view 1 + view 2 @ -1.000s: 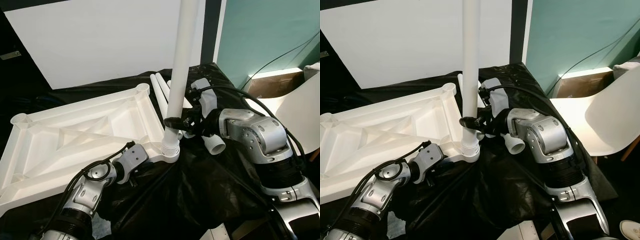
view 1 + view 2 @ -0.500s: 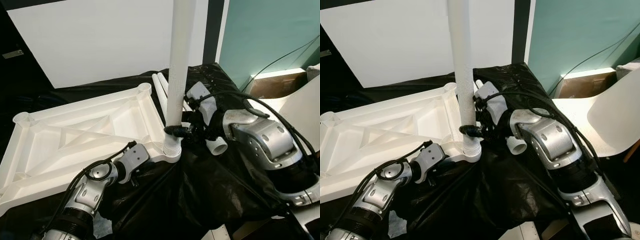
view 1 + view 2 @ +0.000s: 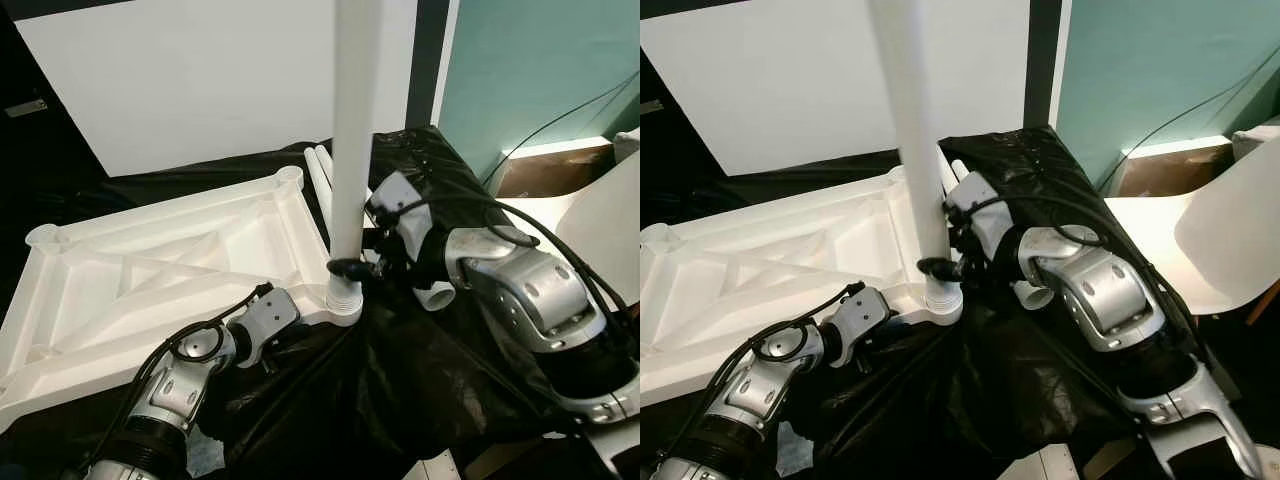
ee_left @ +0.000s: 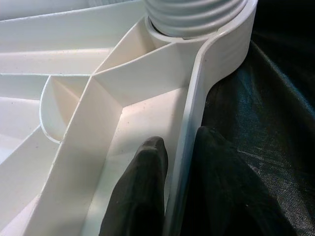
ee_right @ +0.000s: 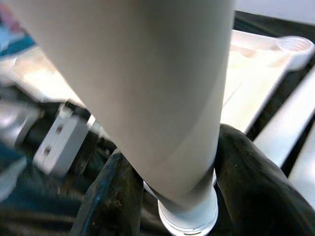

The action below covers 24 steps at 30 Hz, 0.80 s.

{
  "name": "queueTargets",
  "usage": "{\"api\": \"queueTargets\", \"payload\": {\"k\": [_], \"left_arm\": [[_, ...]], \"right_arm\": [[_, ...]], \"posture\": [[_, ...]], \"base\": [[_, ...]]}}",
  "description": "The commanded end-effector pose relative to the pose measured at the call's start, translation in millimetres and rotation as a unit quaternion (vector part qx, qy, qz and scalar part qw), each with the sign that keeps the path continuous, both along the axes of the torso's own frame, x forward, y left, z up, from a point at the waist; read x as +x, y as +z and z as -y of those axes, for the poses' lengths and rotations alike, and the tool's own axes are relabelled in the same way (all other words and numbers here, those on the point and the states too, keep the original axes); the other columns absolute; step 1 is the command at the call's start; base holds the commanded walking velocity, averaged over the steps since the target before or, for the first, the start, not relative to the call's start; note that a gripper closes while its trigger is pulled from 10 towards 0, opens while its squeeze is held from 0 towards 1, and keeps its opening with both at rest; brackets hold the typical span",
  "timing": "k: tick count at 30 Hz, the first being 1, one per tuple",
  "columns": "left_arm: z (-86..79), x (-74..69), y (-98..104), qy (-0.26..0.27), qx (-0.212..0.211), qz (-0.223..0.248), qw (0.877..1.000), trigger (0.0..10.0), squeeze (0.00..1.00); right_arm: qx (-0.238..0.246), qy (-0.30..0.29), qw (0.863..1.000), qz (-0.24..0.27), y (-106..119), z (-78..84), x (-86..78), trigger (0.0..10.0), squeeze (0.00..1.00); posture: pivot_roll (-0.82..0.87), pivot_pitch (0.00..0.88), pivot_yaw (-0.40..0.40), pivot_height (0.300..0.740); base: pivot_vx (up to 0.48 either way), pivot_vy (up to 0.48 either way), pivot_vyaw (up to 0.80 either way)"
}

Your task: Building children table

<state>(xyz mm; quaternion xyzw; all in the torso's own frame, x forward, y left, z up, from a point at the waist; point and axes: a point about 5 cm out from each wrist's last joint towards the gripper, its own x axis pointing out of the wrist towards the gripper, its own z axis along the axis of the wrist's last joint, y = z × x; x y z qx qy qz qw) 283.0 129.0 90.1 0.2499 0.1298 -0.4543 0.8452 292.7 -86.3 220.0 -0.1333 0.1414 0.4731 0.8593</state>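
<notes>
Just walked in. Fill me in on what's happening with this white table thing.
The robot is assembling a children's table. The white tabletop lies upside down on black sheeting. The right gripper is shut on a white table leg standing upright in the corner socket, its threaded end partly seated. The left gripper pinches the tabletop's rim near that corner, steadying it. Spare legs lie behind, and a white chair stands to the right.

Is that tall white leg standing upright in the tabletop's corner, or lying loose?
Upright, leaning slightly. The white leg has its threaded end in the corner socket of the upturned tabletop, with the right gripper shut round it.
</notes>
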Motion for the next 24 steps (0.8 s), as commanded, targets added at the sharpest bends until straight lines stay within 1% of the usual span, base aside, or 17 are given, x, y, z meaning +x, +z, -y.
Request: {"api": "queueTargets", "payload": {"k": [1,6,12,14,15,18,21,23,24], "left_arm": [[-1.7,-2.8,-12,0.025,0.0,-0.01,1.0,10.0,0.0],[-0.5,-1.7,-12,0.021,0.001,-0.01,1.0,10.0,0.0],[0.0,0.1,-11,0.022,0.001,-0.008,1.0,10.0,0.0],[0.2,0.0,-12,0.023,0.001,-0.008,1.0,10.0,0.0],[0.1,-0.3,-12,0.023,0.0,-0.008,1.0,10.0,0.0],[-0.2,-1.2,-13,0.023,0.0,-0.009,1.0,10.0,0.0],[-0.3,-1.3,-13,0.023,0.0,-0.009,1.0,10.0,0.0],[-0.4,-1.7,-13,0.023,0.0,-0.009,1.0,10.0,0.0],[-0.4,-1.7,-13,0.023,0.0,-0.009,1.0,10.0,0.0]], "right_arm": [[-0.006,-0.029,0.995,-0.1,-25,4.4,1.4,10.0,0.0],[0.015,-0.042,0.993,-0.112,-17,5.8,5.9,10.0,0.0],[0.012,-0.044,0.992,-0.115,-14,8.8,8.0,10.0,0.0],[0.004,-0.038,0.993,-0.11,-14,9.8,7.3,10.0,0.0],[-0.013,-0.021,0.995,-0.095,-15,11.3,4.7,10.0,0.0],[-0.049,0.016,0.996,-0.077,-18,14.0,-2.9,10.0,0.0],[-0.061,0.023,0.995,-0.075,-19,15.2,-4.2,10.0,0.0],[-0.087,0.034,0.993,-0.066,-22,18.2,-4.6,10.0,0.0],[-0.087,0.034,0.993,-0.066,-22,18.2,-4.6,10.0,0.0]], "posture": [[-0.06,0.0,0.032,0.74],[-0.06,0.0,0.033,0.74],[-0.06,0.0,0.029,0.74],[-0.06,0.0,0.028,0.74],[-0.06,0.0,0.027,0.74],[-0.06,0.0,0.027,0.74],[-0.06,0.0,0.026,0.74],[-0.05,0.0,0.025,0.74],[-0.05,0.0,0.025,0.74]], "base": [[0.0,0.0,0.0],[0.0,0.0,0.0],[0.0,0.0,0.0],[0.0,0.0,0.0],[0.0,0.0,0.0],[0.0,0.0,0.0],[0.0,0.0,0.0],[0.0,0.0,0.0],[0.0,0.0,0.0]]}}
